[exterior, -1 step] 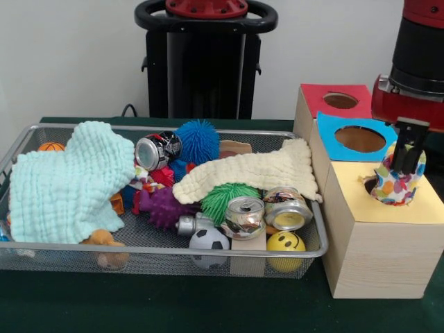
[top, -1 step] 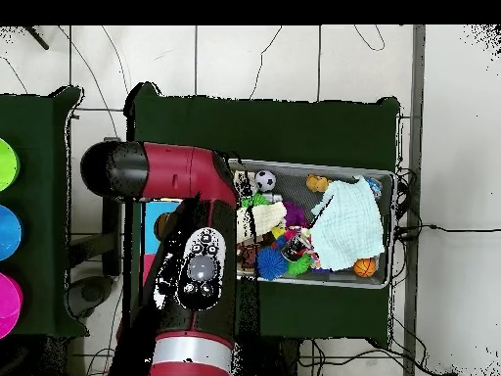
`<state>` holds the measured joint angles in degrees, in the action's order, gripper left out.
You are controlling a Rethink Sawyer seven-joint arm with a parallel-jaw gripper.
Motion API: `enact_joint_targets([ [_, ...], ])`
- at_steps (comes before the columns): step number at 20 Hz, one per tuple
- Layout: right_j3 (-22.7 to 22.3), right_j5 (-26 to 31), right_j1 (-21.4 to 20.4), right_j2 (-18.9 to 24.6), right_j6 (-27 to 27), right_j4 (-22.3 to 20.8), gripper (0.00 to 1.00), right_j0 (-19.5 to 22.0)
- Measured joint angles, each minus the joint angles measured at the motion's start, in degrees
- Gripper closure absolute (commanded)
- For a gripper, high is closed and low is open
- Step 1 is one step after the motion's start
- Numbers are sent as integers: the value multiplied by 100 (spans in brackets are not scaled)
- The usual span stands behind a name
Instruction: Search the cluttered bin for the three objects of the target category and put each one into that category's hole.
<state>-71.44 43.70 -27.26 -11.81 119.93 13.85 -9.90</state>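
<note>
Yellow hole (exterior, -1 step: 370, 183), spotted cloth (exterior, -1 step: 395, 182) in end effector (exterior, -1 step: 408, 161)

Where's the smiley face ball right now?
In the front view, the yellow smiley ball sits in the wire bin's near right corner, beside the soccer ball, below a can.

Glossy red arm (top, -1 step: 186, 255) with black joints, black end effector (exterior, -1 step: 408, 149).

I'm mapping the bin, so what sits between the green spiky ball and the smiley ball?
In the front view, two shiny cans lie between the green spiky ball and the yellow smiley ball.
</note>
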Motion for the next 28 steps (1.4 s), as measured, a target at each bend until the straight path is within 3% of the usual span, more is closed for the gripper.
enact_joint_targets([
  [11, 0, -523, 161, -36, 0, -21, 100, -17],
  [28, 1, -535, 327, -200, 0, -89, 100, -145],
])
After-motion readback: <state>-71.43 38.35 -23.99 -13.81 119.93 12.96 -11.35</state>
